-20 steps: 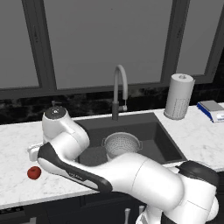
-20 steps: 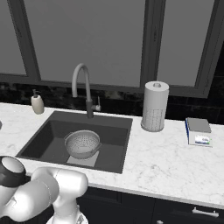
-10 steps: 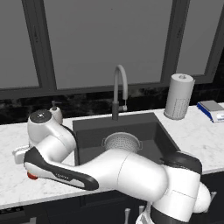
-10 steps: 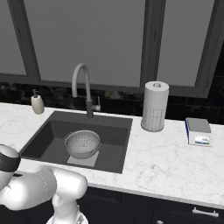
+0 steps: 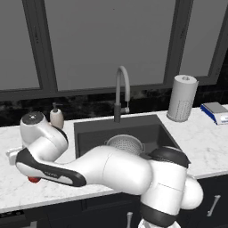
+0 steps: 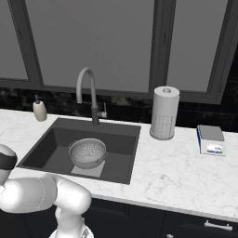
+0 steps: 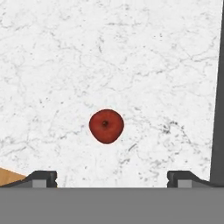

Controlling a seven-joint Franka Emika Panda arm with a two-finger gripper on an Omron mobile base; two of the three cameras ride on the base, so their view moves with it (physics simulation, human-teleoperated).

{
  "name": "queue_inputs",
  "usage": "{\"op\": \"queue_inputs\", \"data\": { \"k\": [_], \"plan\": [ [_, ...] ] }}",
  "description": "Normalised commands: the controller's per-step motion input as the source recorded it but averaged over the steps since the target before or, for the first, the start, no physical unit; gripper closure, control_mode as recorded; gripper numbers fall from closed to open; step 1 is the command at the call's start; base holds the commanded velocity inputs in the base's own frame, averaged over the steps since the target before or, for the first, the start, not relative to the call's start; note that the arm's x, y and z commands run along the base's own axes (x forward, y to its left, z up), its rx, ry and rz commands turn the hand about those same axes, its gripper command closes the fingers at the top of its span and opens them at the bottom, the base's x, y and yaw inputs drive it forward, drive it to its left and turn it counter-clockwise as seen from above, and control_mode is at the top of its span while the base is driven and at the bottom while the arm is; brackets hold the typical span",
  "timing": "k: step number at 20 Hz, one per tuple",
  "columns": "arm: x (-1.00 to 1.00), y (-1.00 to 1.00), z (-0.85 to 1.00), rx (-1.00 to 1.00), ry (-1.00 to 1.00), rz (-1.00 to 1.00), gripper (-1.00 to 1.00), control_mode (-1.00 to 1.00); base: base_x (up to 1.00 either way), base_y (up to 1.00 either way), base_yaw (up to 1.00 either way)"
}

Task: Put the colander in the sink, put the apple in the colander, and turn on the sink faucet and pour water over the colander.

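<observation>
Arm pose: from the left base view, the arm sweeps from the base at lower right across the front of the sink (image 5: 89,133) to the far left, its hand turned down over the marble table (image 5: 9,191). A sliver of the red apple (image 5: 33,180) shows just under the hand, on the table left of the basin.

Hand view: the apple (image 7: 106,126) lies on bare marble, centred between the two dark fingertips (image 7: 41,178) of the claw (image 7: 112,179). Tips stand wide apart, nothing between them, apple not touched. A dark strip runs down the right edge of this view; a tan corner sits at lower left, cannot identify it.

Moving right: beige soap dispenser (image 5: 56,117) at the back left of the sink. The sink faucet (image 5: 121,91) stands behind the basin, spout arched over it. The colander (image 6: 87,152) sits upright inside the sink, on the pale square at the bottom; the right base view shows it whole, the left base view shows its rim above the arm.

Right of the sink: a paper towel roll (image 6: 164,113) standing upright, then a small scale (image 6: 211,140) with a blue label; the label's writing is too small to read.
</observation>
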Motion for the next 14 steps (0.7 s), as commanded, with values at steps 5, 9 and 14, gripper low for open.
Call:
{"op": "queue_inputs", "data": {
  "k": [5, 9, 14],
  "plan": [
    [0.26, 0.12, -0.27, 0.0, 0.0, 0.0, -1.0, -1.0, 0.0, 0.0, 0.0],
    [0.06, 0.09, -0.2, 0.0, 0.01, 0.0, -1.0, -1.0, 0.0, 0.0, 0.0],
    [0.02, 0.01, -0.3, 0.0, 0.0, 0.0, -1.0, -1.0, 0.0, 0.0, 0.0]
  ]
}}
